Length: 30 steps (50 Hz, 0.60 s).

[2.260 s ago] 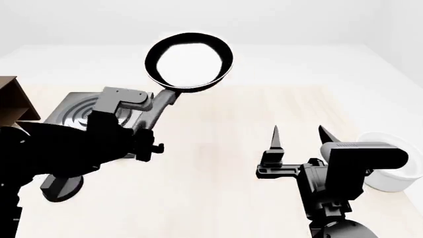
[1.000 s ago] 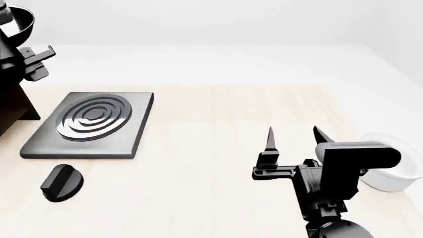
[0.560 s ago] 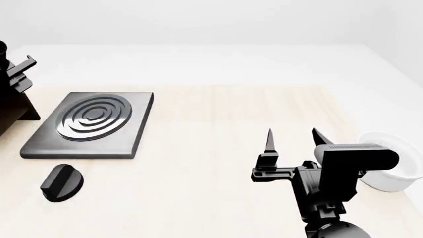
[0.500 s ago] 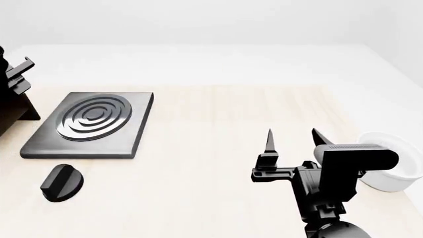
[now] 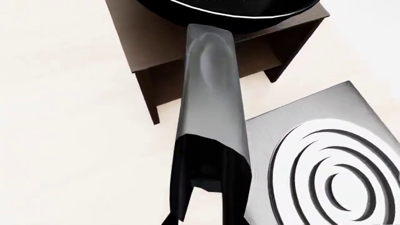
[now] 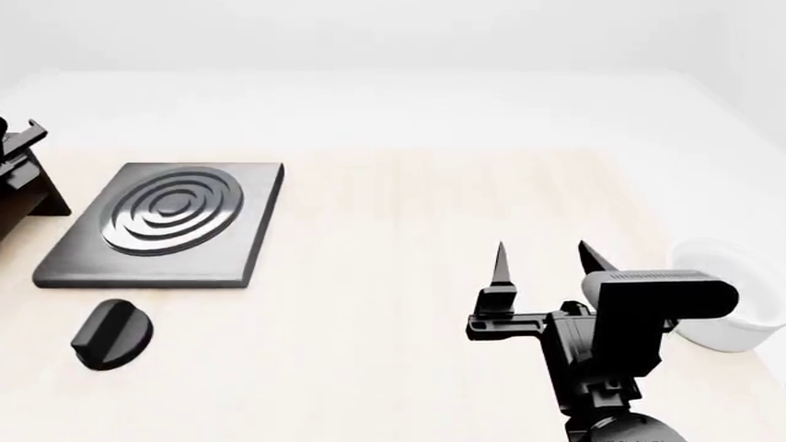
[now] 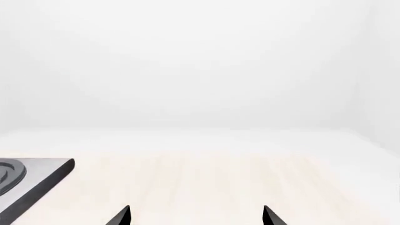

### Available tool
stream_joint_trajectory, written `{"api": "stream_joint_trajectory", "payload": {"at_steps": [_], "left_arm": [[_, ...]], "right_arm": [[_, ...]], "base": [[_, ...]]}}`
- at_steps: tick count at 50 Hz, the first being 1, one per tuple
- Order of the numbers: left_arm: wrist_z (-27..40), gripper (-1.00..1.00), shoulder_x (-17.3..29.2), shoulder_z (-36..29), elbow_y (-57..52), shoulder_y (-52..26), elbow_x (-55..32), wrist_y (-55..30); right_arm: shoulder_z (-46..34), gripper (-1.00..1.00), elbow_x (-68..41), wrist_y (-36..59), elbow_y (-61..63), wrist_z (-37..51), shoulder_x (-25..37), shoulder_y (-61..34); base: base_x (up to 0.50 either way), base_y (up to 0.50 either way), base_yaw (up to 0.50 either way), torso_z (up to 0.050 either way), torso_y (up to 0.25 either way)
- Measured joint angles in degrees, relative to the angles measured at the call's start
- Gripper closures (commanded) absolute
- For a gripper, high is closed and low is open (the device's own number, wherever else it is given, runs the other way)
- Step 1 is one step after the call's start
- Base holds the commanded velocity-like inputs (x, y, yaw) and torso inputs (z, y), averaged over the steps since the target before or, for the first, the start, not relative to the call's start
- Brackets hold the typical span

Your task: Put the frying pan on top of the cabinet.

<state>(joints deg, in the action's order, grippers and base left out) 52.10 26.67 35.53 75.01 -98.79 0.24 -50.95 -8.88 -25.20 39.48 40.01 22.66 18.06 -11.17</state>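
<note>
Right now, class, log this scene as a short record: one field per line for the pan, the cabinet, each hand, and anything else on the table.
frying pan: handle held by the left hand, bowl over the cabinet
cabinet: dark brown, beside the grey plate
left hand: shut on the pan's handle
right hand: open, empty, above the table
grey plate: square, ringed
knob: black, near the plate
white bowl: at the right edge

— What do we lose of the frying pan (image 5: 209, 84)?

— In the left wrist view its bowl is cut off at the picture's edge; the handle covers part of the cabinet (image 5: 156, 70). The left gripper (image 5: 206, 206) is mostly out of frame, but we can tell it grips the handle.

— And the head view?

— The cabinet (image 6: 28, 198) is only a sliver at the worktop's left edge, the white bowl (image 6: 737, 308) half behind the right gripper (image 6: 540, 262).
</note>
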Motion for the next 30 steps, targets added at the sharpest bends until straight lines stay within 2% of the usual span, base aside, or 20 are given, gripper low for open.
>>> {"api": "stream_joint_trajectory", "payload": {"at_steps": [9, 21, 22, 24, 30], "left_arm": [[-0.1, 1.00, -0.3, -0.3, 0.0, -0.4, 0.7, -0.4], [-0.7, 1.00, -0.3, -0.4, 0.0, -0.2, 0.8, -0.3], [-0.8, -1.00, -0.2, -0.4, 0.0, -0.2, 0.6, -0.1], [-1.4, -1.00, -0.2, -1.3, 0.0, -0.3, 0.4, 0.2], [-3.5, -1.00, -0.2, -3.6, 0.0, -0.9, 0.2, 1.0]], "right_arm": [[-0.2, -1.00, -0.1, -0.3, -0.2, 0.1, 0.1, 0.1], [-0.4, -1.00, -0.3, -0.5, -0.3, 0.3, 0.2, 0.2], [-0.4, -1.00, -0.3, -0.6, -0.3, 0.3, 0.2, 0.2], [-0.5, -1.00, -0.3, -0.6, -0.3, 0.3, 0.3, 0.2], [-0.6, -1.00, -0.4, -0.6, -0.3, 0.4, 0.4, 0.2]], "base": [[0.00, 0.00, 0.00, 0.000, -0.249], [0.00, 0.00, 0.00, 0.000, 0.000], [0.00, 0.00, 0.00, 0.000, 0.000], [0.00, 0.00, 0.00, 0.000, 0.000], [0.00, 0.00, 0.00, 0.000, 0.250]]}}
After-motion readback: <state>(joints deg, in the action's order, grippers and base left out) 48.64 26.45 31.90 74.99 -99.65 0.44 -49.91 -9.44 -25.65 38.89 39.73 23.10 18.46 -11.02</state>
